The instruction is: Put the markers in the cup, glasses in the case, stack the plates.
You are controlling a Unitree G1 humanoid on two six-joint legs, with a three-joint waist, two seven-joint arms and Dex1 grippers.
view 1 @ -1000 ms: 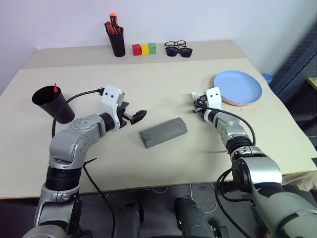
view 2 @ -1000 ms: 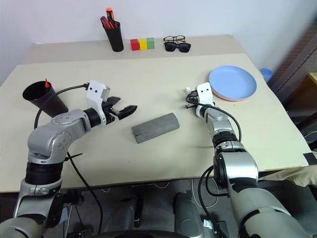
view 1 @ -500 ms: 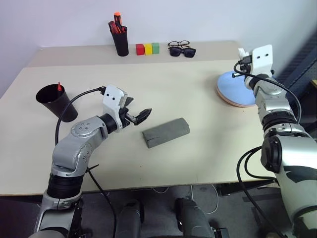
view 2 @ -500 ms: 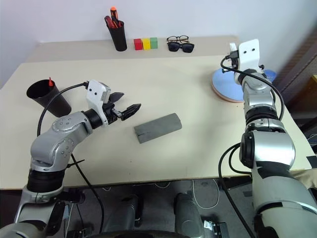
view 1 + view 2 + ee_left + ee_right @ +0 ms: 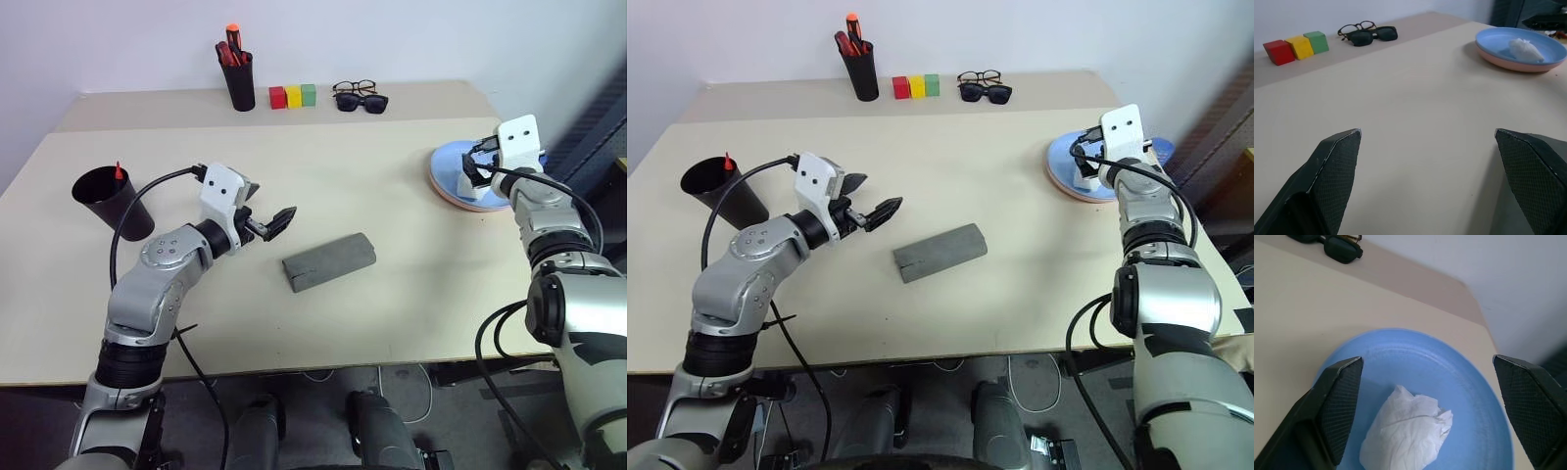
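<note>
Over the stacked plates [image 5: 1469,396] the right gripper [image 5: 1425,382] gapes wide above a crumpled tissue [image 5: 1405,435]; the left gripper [image 5: 266,223], also wide, hovers nearer the case [image 5: 329,261].

The left gripper [image 5: 269,217] hung above the table [image 5: 392,255], near the closed grey case [image 5: 329,261] and on its cup-ward side, with its two black fingers spread wide apart and nothing between them. Its arm was bent at the elbow, the forearm reaching level toward the case. The right gripper [image 5: 1425,396] hovered well away from the case, at the far right of the table, pointing level, its fingers also parted wide and empty. The right arm stretched forward, nearly straight.
</note>
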